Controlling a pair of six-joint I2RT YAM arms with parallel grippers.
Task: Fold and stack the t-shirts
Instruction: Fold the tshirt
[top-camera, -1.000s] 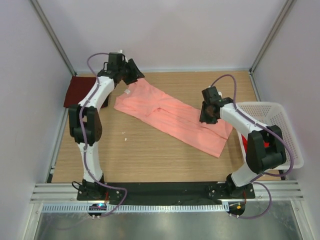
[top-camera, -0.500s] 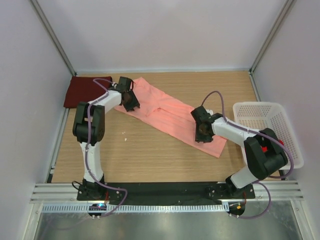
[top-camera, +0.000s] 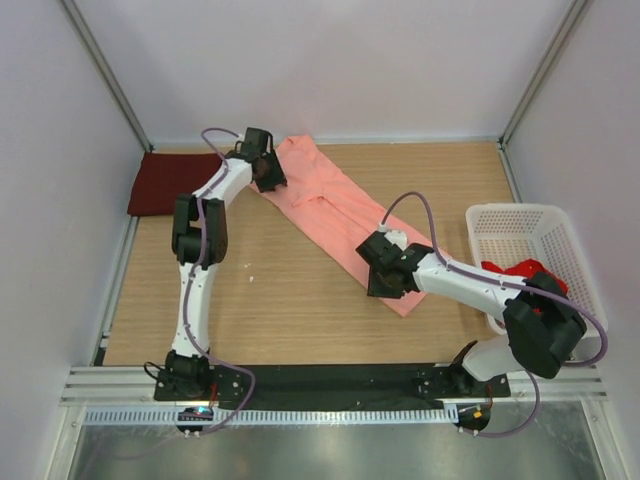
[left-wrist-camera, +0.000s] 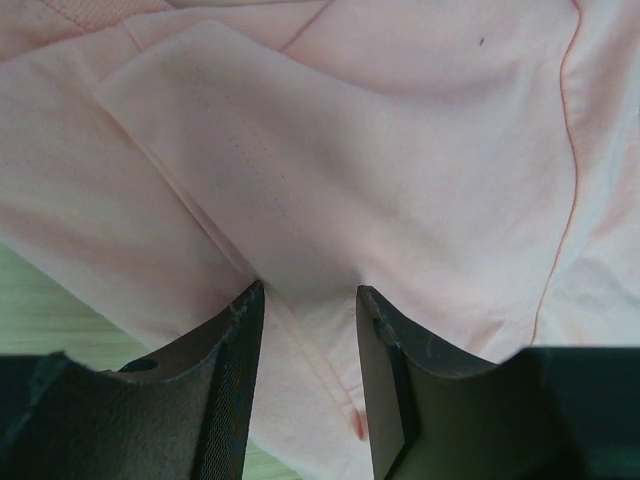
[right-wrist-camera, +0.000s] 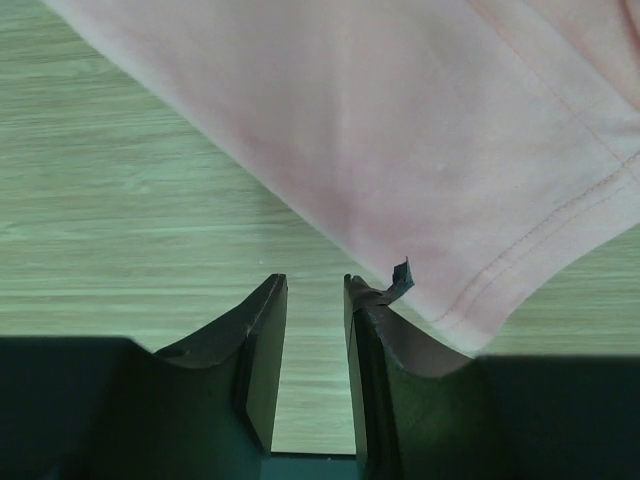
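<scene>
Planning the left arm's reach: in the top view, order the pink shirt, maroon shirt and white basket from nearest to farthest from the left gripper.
From the left gripper:
1. Pink shirt, directly under it.
2. Maroon shirt, far-left corner.
3. White basket, right edge.

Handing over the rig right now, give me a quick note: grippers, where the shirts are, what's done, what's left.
Left gripper: part open over the salmon-pink shirt at its far end.
Right gripper: over bare wood at the shirt's near edge, fingers close together, holding nothing.
Maroon shirt: folded at the table's far left.
Red shirt: in the white basket.
Left: finish folding pink, stack it, then do the red.
</scene>
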